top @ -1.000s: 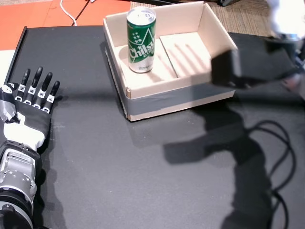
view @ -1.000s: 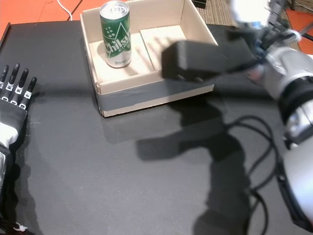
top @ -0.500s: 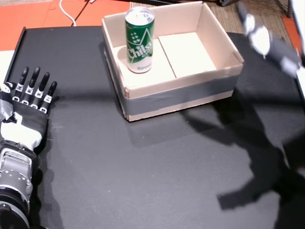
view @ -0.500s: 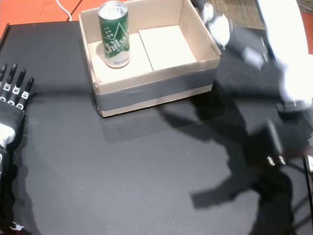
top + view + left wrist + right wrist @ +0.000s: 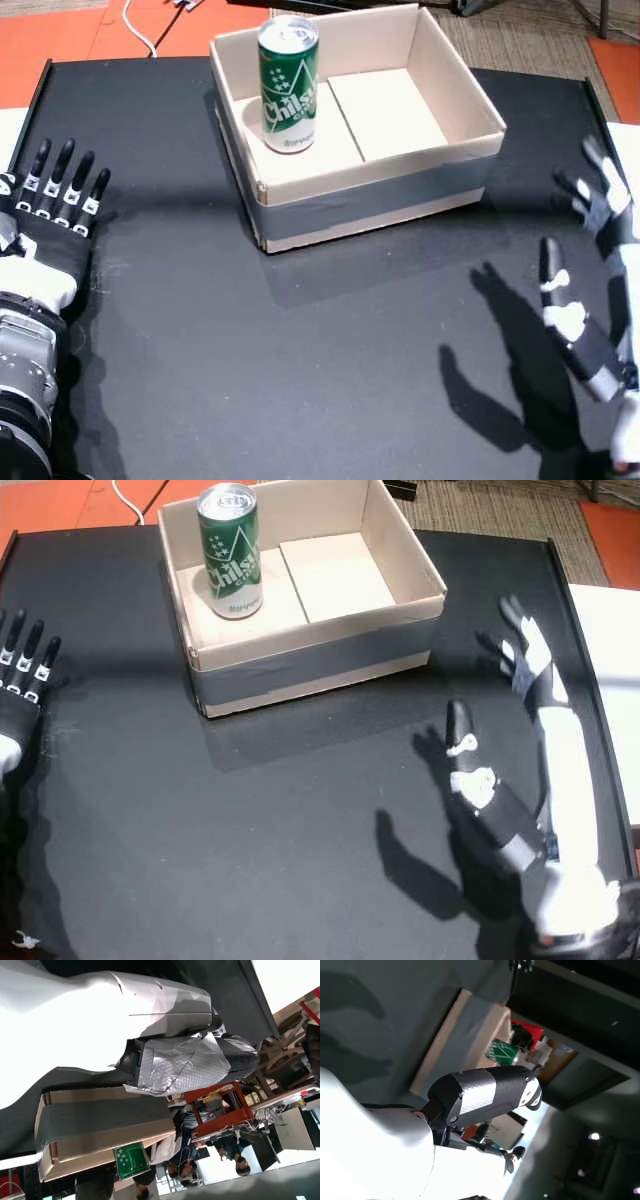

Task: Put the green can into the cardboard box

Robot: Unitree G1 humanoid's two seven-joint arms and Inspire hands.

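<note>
The green can (image 5: 288,82) (image 5: 230,547) stands upright inside the cardboard box (image 5: 372,203) (image 5: 320,670), in its left half, in both head views. Its top shows over the box wall in the left wrist view (image 5: 131,1159) and the right wrist view (image 5: 503,1050). My left hand (image 5: 45,225) (image 5: 18,680) hovers low above the black table at the far left, fingers spread, holding nothing. My right hand (image 5: 590,290) (image 5: 510,760) hovers well above the table at the right of the box, fingers apart and empty.
The black table (image 5: 300,360) has a raised rim at its left and right edges. Orange floor (image 5: 60,25) and a white cable (image 5: 140,25) lie beyond the table. People sit in the background of the left wrist view.
My right arm has swung away from over the box, back and down to the table's right side, and its hand now shows open. The can and left hand stay put.
</note>
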